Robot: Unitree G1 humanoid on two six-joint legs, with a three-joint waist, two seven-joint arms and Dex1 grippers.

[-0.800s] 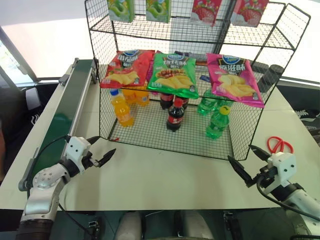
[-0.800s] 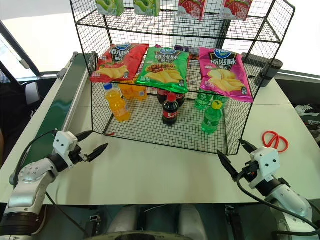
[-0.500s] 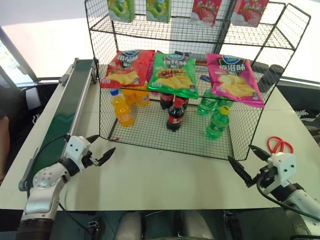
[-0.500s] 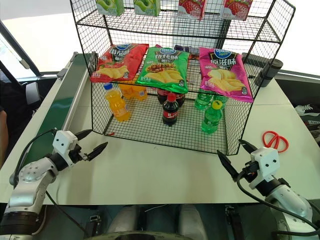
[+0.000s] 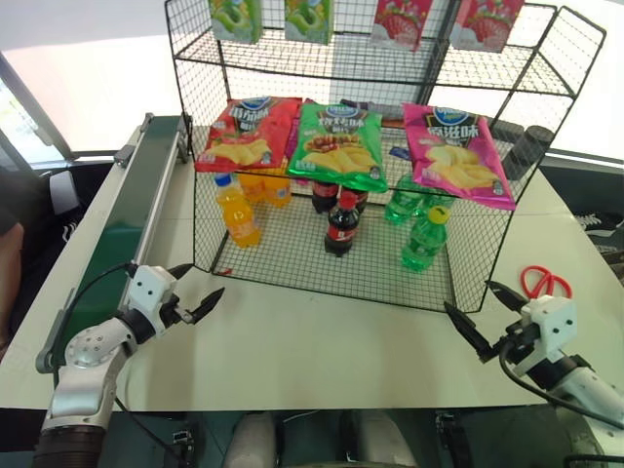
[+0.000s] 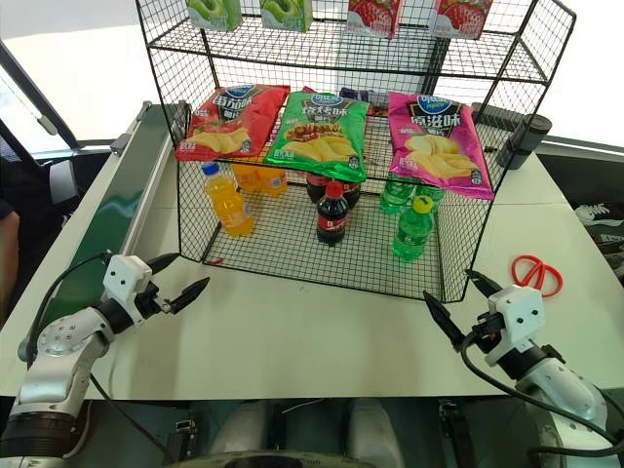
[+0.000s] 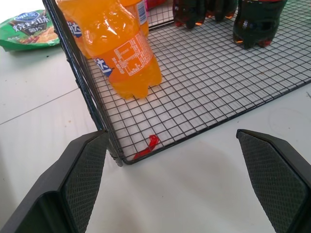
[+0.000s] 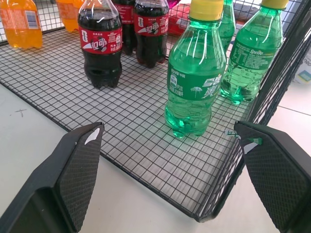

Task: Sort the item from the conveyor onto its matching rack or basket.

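Nothing has moved since earlier: left gripper (image 5: pixel 196 290) and right gripper (image 5: pixel 485 319) hover wide open, empty; clear-green yellow-capped soda bottle (image 5: pixel 423 239) stands upright on the black wire rack's bottom tier (image 5: pixel 322 276)

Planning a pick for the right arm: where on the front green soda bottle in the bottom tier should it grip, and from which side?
Probably the green soda bottle is best gripped across its labelled middle, coming in from the open front of the bottom tier. It stands upright, with its round body facing the open right gripper, apart from the cola bottle; the chip-bag shelf overhead seems to block a top approach.
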